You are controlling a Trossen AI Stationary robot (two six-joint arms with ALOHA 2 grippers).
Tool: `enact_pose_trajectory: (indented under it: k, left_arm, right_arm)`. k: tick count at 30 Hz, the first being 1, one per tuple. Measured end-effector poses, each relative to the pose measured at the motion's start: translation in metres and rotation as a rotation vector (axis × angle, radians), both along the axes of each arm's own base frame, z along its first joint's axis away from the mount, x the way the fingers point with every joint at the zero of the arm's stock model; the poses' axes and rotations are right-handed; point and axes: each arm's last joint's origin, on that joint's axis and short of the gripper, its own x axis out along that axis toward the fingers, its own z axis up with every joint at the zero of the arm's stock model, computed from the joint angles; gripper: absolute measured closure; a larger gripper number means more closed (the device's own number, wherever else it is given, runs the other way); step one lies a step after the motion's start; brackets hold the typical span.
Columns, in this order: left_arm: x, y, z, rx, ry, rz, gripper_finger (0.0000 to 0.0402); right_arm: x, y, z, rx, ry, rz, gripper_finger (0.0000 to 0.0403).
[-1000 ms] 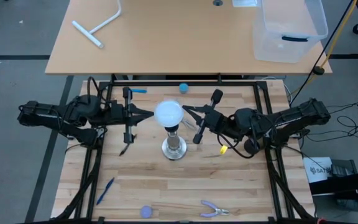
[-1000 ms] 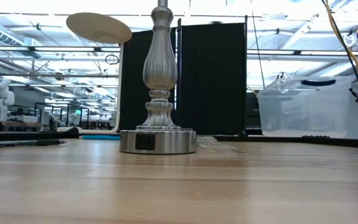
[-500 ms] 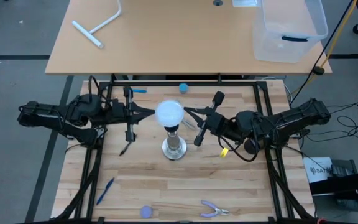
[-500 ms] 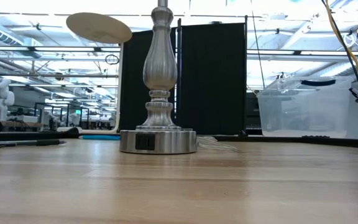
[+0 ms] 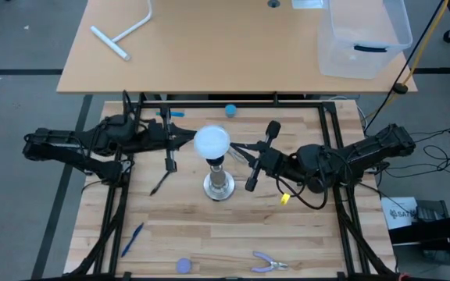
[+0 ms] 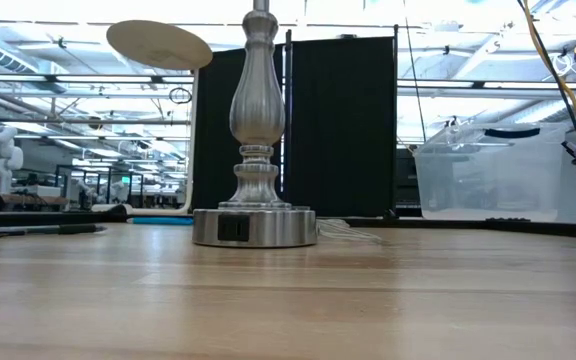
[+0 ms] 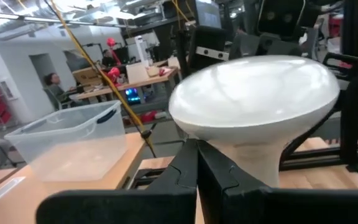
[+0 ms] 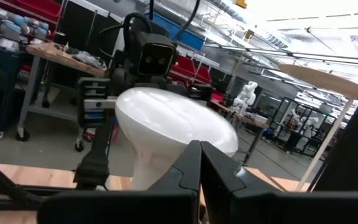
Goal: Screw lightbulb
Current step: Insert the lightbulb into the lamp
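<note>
- Wooden-slat counter (image 5: 209,234) inside a black frame; a plain tan desk (image 5: 209,55) stands beyond it, open workshop behind.
- The silver lamp stand (image 5: 219,186) is the landmark, upright near the counter's middle; round base, turned column clear in the low view (image 6: 257,130).
- The lightbulb (image 5: 212,142) sits on top of the stand, globe up, neck down toward the socket. Long axis vertical, in line with the column. Whether the thread is already engaged: cannot tell.
- Left gripper (image 5: 184,139): jaws pressed together, holding nothing. Tip points at the bulb from the stand's left side, level with the lower globe, just beside it; the left wrist view (image 7: 197,162) shows the tip right under the globe's flare. Contact not certain.
- Right gripper (image 5: 237,147): jaws also pressed together, empty. It points in from the stand's right side, near the bulb, opposite the left one; the right wrist view (image 8: 199,163) shows the globe just ahead of the tip.
- Key relation: both tips face each other across the vertical bulb, the globe between them; the left appears a touch nearer.
- Judgement: either jaws must spread before they can take the globe; turning has to run about the vertical axis.
- Risk: a sideways push from a closed tip may rock the bulb off axis.
</note>
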Motion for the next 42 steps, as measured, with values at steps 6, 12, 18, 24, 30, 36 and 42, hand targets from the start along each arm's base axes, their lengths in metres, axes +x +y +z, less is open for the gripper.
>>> enact_pose_trajectory:
  k: [6,12,18,24,30,36,42]
  left_arm:
    - [0.003,0.004,-0.002,-0.004,0.007,0.007,0.0402]
    - [0.000,0.004,0.000,-0.004,0.000,0.004,0.0402]
    - [-0.013,0.004,0.006,-0.005,-0.025,0.002,0.0402]
    - [-0.029,-0.004,0.014,0.010,-0.065,-0.036,0.0402]
    - [-0.030,-0.015,0.014,0.037,-0.062,-0.093,0.0401]
    - [-0.030,-0.022,0.014,0.037,-0.068,-0.129,0.0402]
    - [-0.019,-0.027,0.012,0.038,-0.071,-0.143,0.0401]
  right_arm:
    - [0.001,0.000,-0.003,-0.003,0.022,-0.010,0.0403]
    - [0.000,0.001,-0.004,0.005,0.029,-0.042,0.0403]
    - [-0.001,0.001,-0.004,-0.007,0.039,-0.088,0.0403]
    - [-0.001,0.000,-0.001,-0.016,0.024,-0.113,0.0403]
    - [-0.001,-0.006,0.004,-0.032,-0.010,-0.135,0.0403]
    - [0.001,-0.015,0.005,-0.028,-0.025,-0.158,0.0403]
    - [0.001,-0.019,0.007,-0.022,-0.053,-0.140,0.0403]
